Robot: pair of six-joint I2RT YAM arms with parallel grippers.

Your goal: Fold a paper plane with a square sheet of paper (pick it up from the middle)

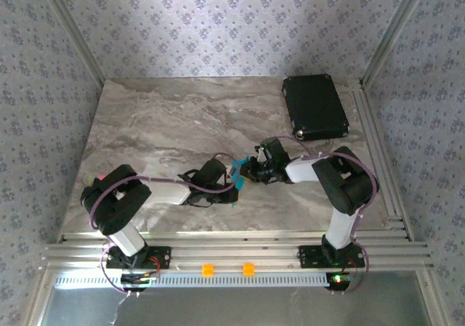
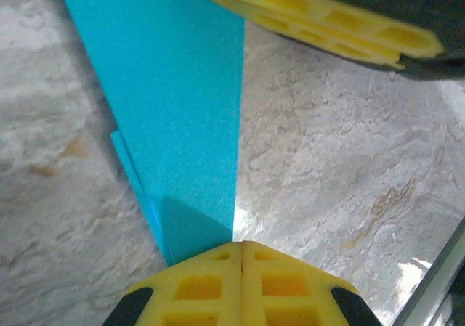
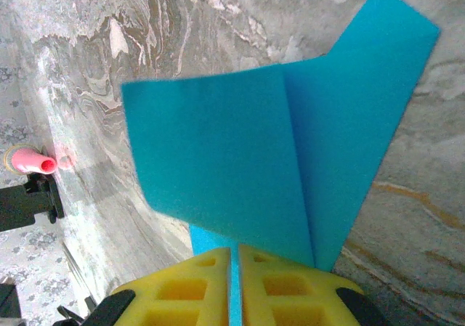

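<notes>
The paper plane [image 3: 240, 159], thin and easily creased, sits just 6 o'clock of the table [image 1: 145, 123] centre, with the shut left gripper [image 2: 242, 255] against it from 8 o'clock and the part-open right gripper [image 3: 234, 257] around it from 3 o'clock at its folds, probably the stiffest place.

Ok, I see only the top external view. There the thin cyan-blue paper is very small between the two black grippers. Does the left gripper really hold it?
Observer: No. In the left wrist view the left gripper is shut empty against the thin cyan-blue paper, which narrows toward its yellow fingers.
Operator: And the right gripper?
Observer: Part open around it. In the right wrist view the right gripper has a paper edge in the slit between its fingers.
Operator: Is the paper folded?
Observer: Yes. The right wrist view shows a straight crease, with two flaps spreading from it.
</notes>
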